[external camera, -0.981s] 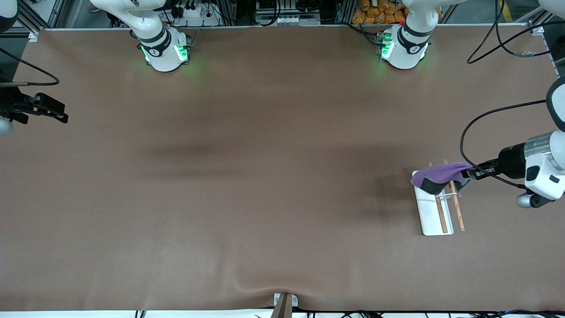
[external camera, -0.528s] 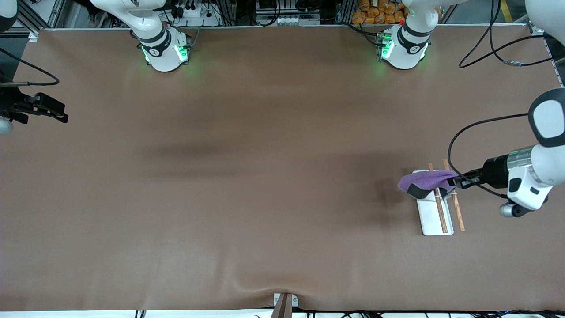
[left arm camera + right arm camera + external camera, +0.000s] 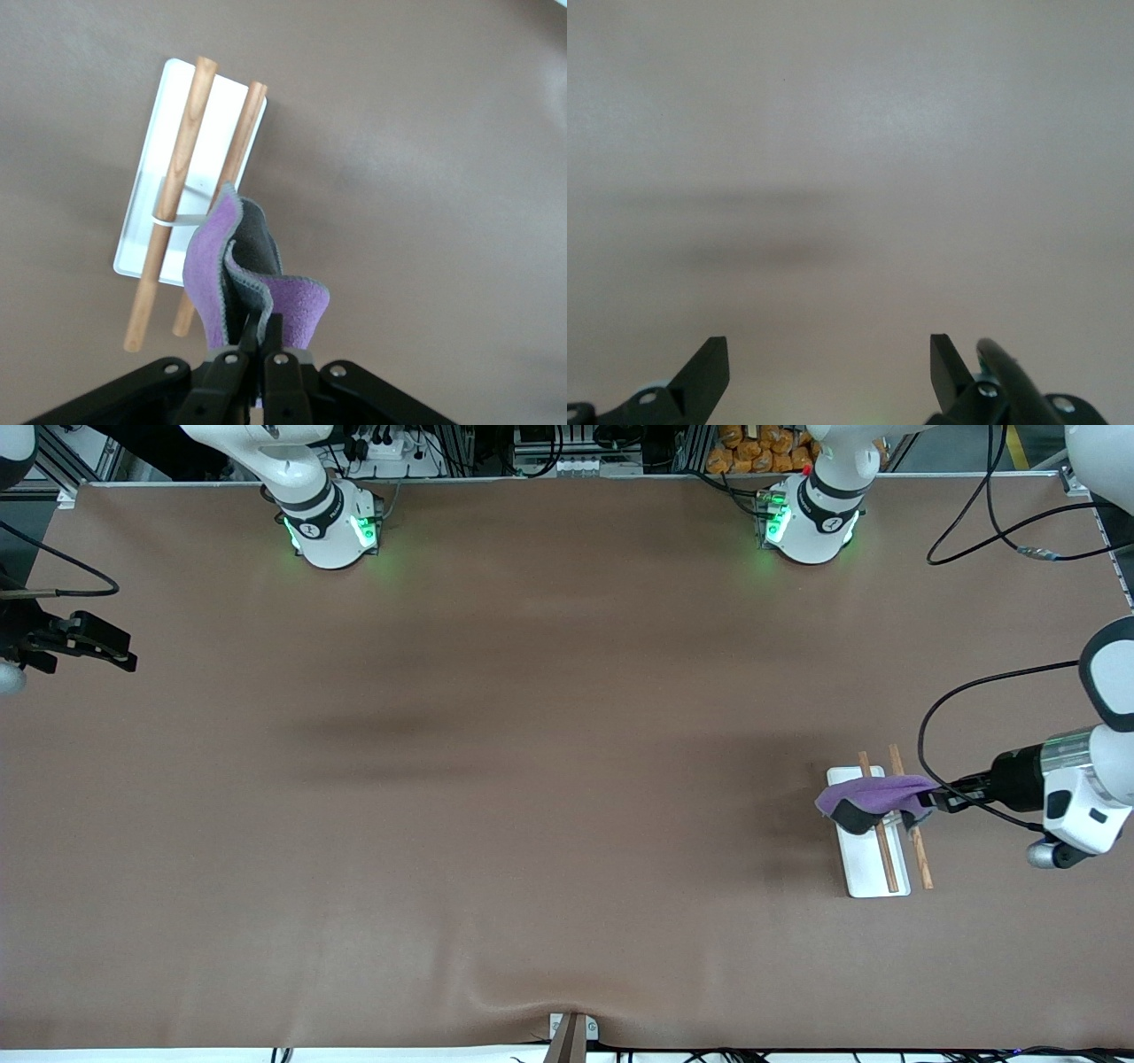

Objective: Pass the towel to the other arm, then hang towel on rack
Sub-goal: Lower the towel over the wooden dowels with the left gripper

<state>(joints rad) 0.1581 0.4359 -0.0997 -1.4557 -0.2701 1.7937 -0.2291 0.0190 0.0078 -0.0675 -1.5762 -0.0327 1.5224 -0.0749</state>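
- My left gripper [image 3: 937, 797] is pinched tight on one edge of the towel [image 3: 864, 797], holding it over the rack [image 3: 873, 868] at the left arm's end of the table [image 3: 532, 779].
- Towel drapes across both rods [image 3: 182, 168]; whether it touches them I can't tell from the front cam.
- Left wrist cam shows the grey underside + the metal crosspiece [image 3: 182, 217].
- Right gripper [image 3: 828, 363] waits w/ fingers spread, over bare table.

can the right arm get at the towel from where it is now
Probably not as things stand. The right gripper waits open at the right arm's end of the table, while the towel is draped over the rack at the left arm's end, pinched in the left gripper.
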